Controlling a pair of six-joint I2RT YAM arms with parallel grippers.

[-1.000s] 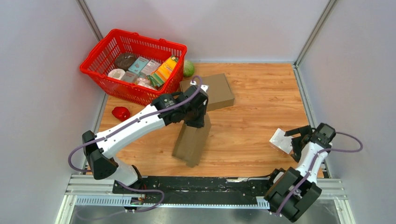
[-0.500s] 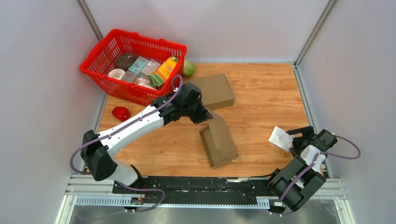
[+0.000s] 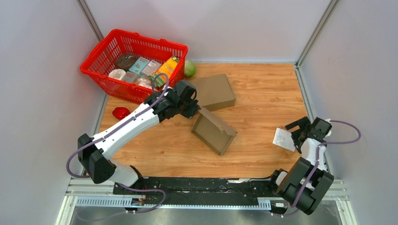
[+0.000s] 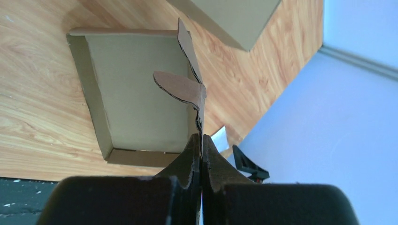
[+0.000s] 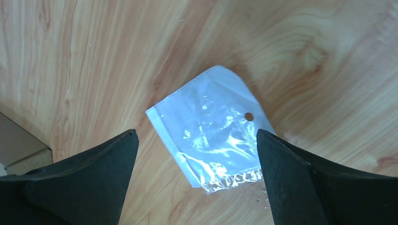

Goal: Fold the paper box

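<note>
Wooden table [image 3: 263, 103]. Far-left corner: red basket [image 3: 123, 92]. Green round item [image 3: 189, 69] just beside basket, at back edge. Closed brown box [image 3: 213, 91] centre-back. Paper box [image 3: 213, 133] mid-table, open side up. Small red object [image 3: 121, 113] near left edge. Clear plastic bag [image 3: 284, 138] flat, near right edge.

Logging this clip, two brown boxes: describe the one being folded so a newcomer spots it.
From the red basket at far left, follow the left arm to mid-table. The left gripper pinches a flap of the open paper box there. Unlike the closed cardboard box behind it, this one is a tray showing its inside.
</note>
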